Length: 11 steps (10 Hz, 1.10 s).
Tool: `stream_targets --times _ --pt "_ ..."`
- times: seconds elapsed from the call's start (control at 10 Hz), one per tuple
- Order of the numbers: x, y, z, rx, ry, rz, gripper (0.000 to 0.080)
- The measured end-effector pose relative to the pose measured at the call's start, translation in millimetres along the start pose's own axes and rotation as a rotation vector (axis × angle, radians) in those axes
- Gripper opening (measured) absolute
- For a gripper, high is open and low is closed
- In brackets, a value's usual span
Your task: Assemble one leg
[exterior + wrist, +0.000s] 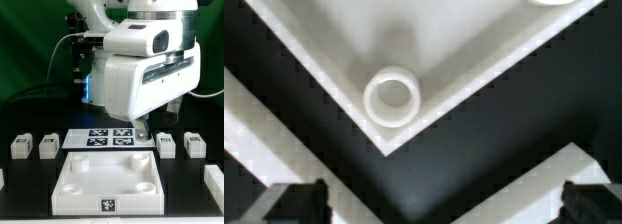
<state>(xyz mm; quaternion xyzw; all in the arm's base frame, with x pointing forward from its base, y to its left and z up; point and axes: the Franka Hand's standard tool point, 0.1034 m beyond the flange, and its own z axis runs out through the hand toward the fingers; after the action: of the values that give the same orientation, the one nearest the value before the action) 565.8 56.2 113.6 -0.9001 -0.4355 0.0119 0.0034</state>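
Observation:
Several small white legs with black-and-white tags lie on the black table: two at the exterior view's left [20,146] [47,146] and two at its right [167,144] [195,145]. A plain white bar lies near the right edge [213,180]. The large white tray-like piece [70,185] lies in the front middle. My gripper [142,130] hangs over its far right corner, beside the marker board [110,136]. In the wrist view my gripper [441,206] is open and empty. Its dark fingertips [295,204] stand wide apart over a corner of the tray with a round socket [391,97].
The bulky white arm [140,70] fills the upper middle of the exterior view, with cables behind it. Another white part shows at the left edge [2,178]. White bands [256,125] cross the wrist view on both sides of the tray corner.

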Motion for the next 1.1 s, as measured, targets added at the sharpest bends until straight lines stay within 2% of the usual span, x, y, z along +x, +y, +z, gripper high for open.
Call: stream_targets --times 1.1 --pt "-0.1 0.0 0.3 0.000 0.000 -0.020 0.0650"
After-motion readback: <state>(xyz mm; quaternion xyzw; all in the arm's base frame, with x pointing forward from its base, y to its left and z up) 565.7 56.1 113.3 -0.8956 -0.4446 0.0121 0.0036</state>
